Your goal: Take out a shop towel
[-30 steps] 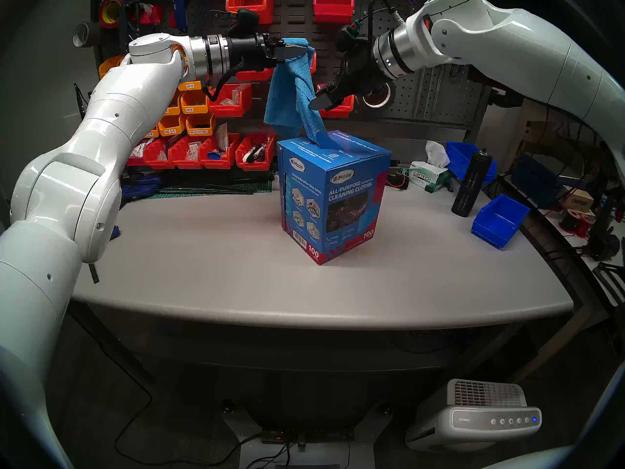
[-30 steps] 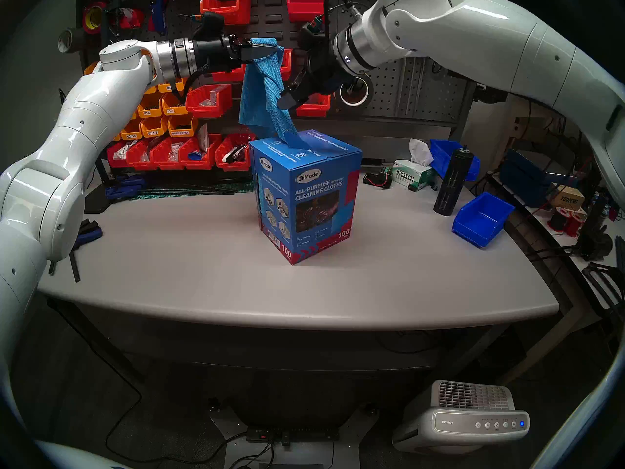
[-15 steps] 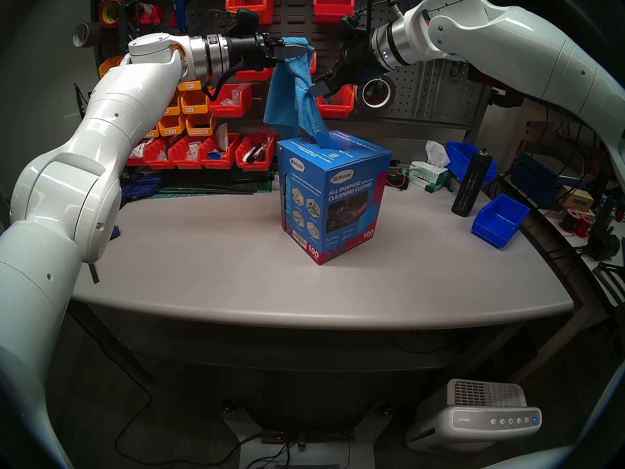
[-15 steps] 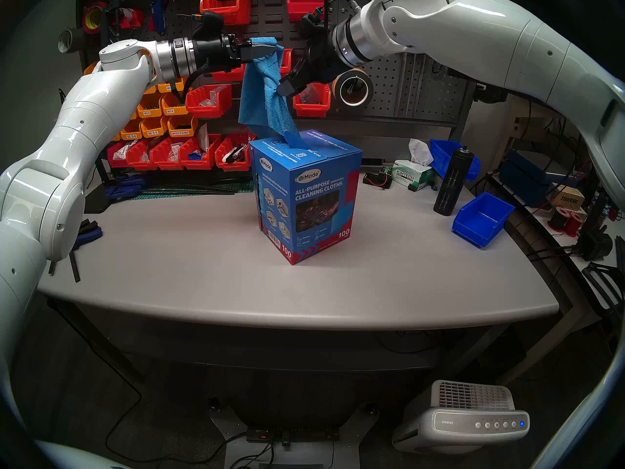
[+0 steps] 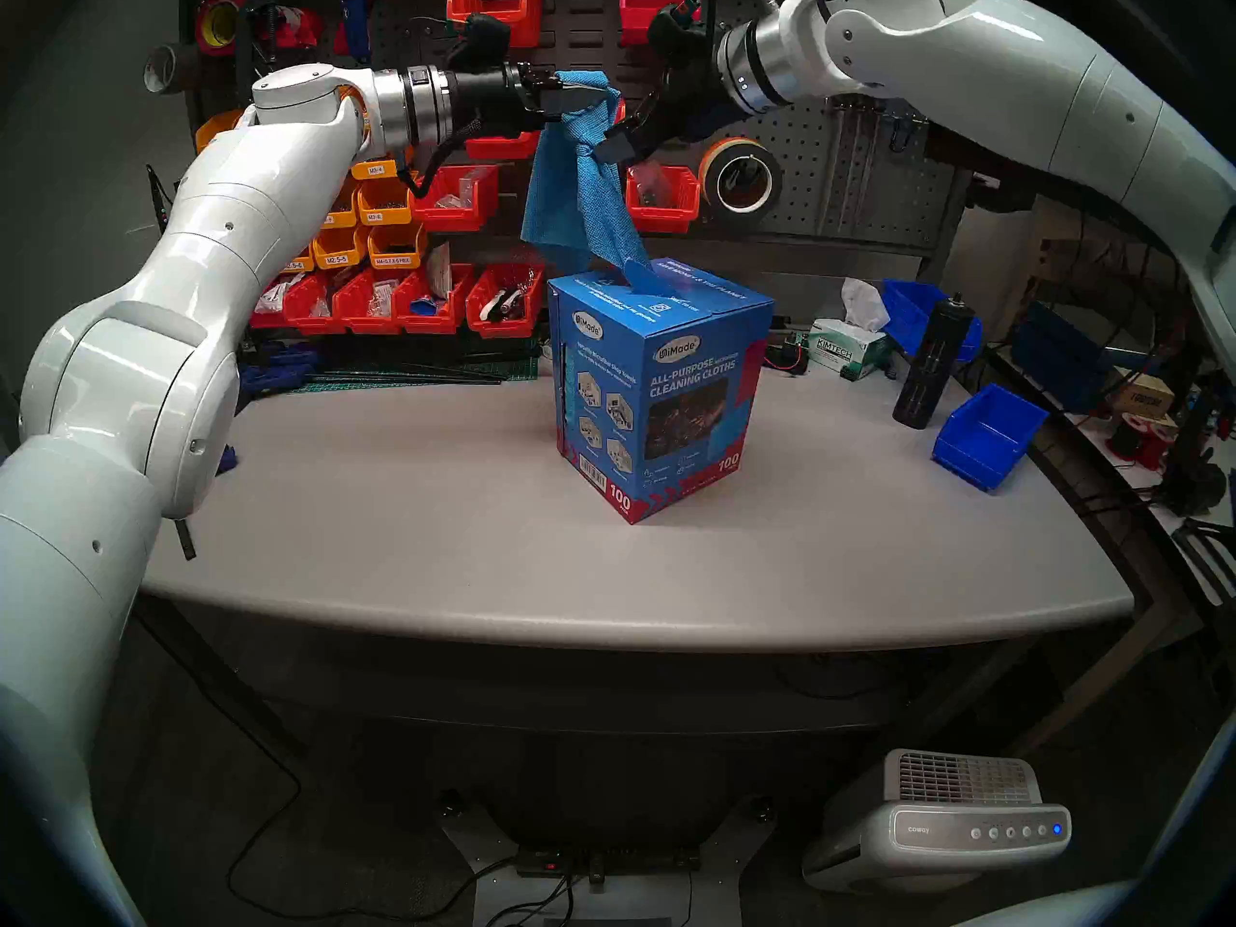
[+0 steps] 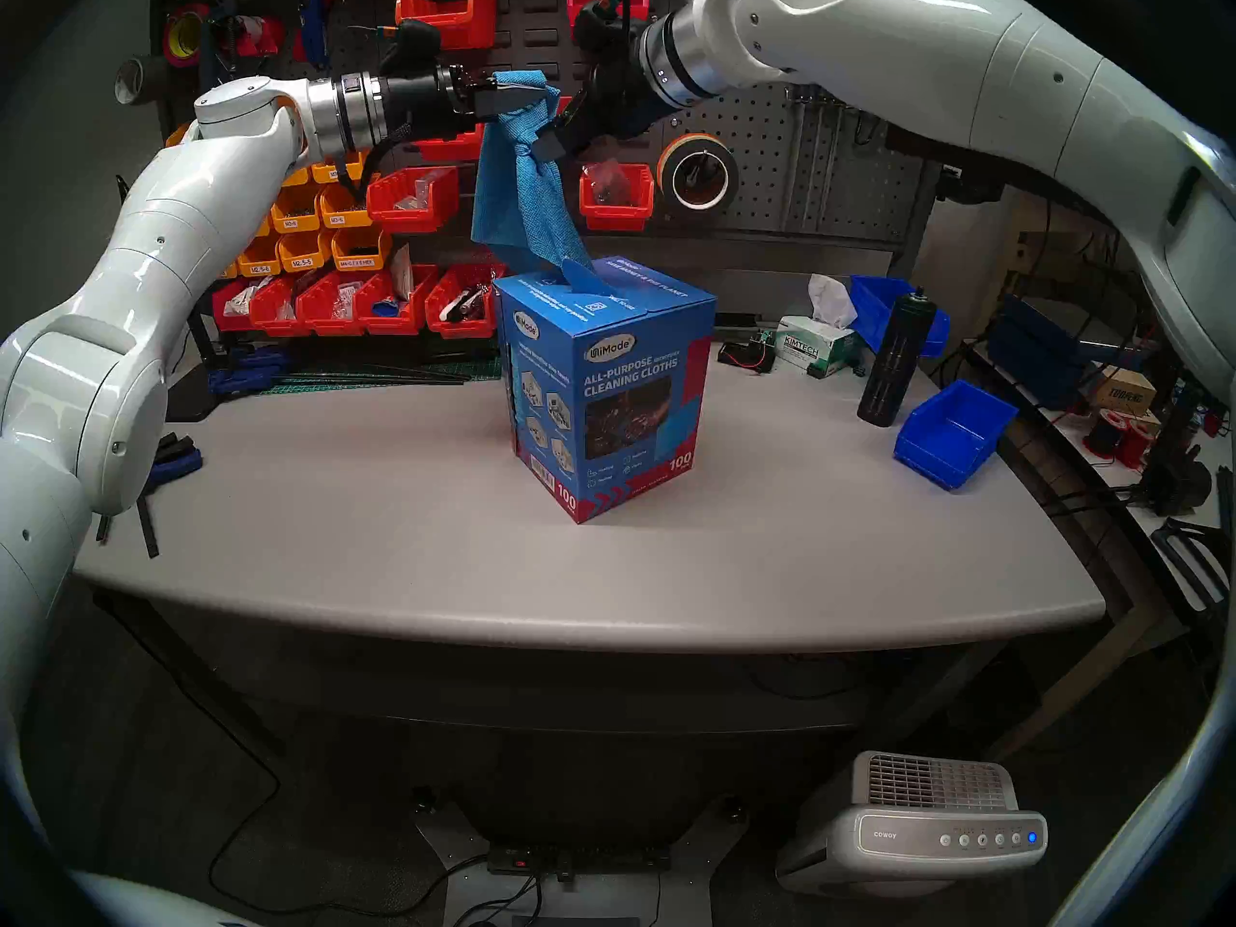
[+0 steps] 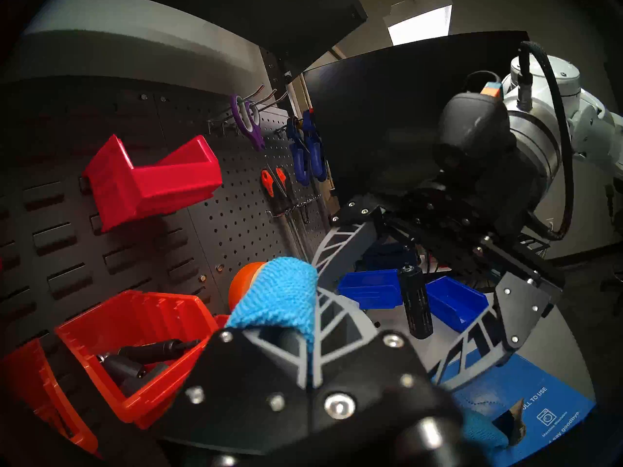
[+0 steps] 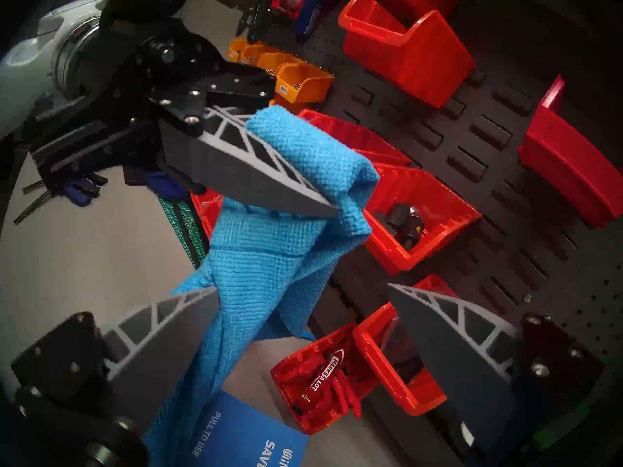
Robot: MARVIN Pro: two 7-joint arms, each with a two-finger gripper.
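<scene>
The blue shop towel (image 5: 588,203) hangs from my left gripper (image 5: 588,99), which is shut on its bunched top end. Its lower end still runs into the slot on top of the blue carton (image 5: 669,397) in the middle of the table. My right gripper (image 5: 619,144) is open and straddles the towel just below the left gripper. In the right wrist view the towel (image 8: 269,260) passes between the spread fingers (image 8: 161,338) and lies against the lower-left one. In the left wrist view the towel (image 7: 279,298) drapes over the shut fingertips.
Red and yellow parts bins (image 5: 401,297) and a tape roll (image 5: 739,180) hang on the pegboard close behind both grippers. A Kimtech tissue box (image 5: 846,354), a black bottle (image 5: 933,364) and a blue bin (image 5: 986,437) stand at the table's right.
My open right gripper has climbed a little along the towel, from partway up it to just under the left gripper. The left gripper and the towel's top have held still.
</scene>
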